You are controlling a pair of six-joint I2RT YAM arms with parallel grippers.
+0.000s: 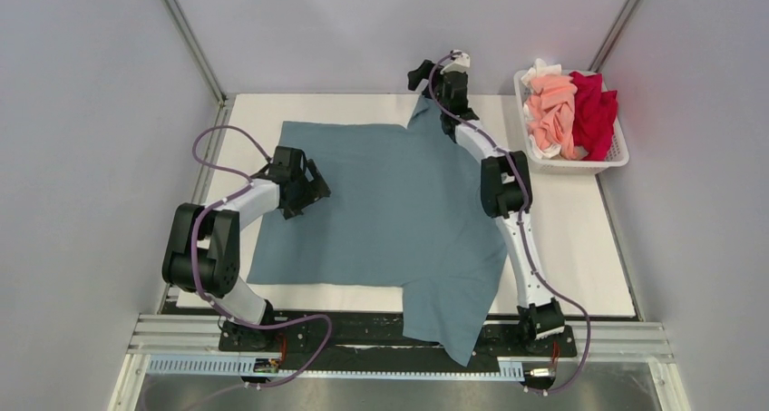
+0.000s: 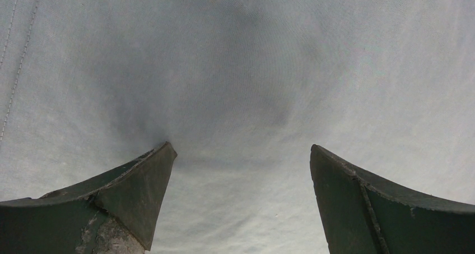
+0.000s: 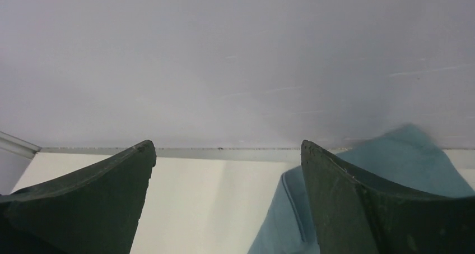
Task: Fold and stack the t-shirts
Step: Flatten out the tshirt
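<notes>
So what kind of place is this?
Probably a robot lab booth, not a home: plain grey walls box in a white table, and the left arm and right arm are bolted to a metal rail at its edge.

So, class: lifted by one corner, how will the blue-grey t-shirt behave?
Probably floppy: the blue-grey t-shirt droops over the near edge of the table. Likely light, since it lies thin and flat. Pushed, it may bunch up.
</notes>
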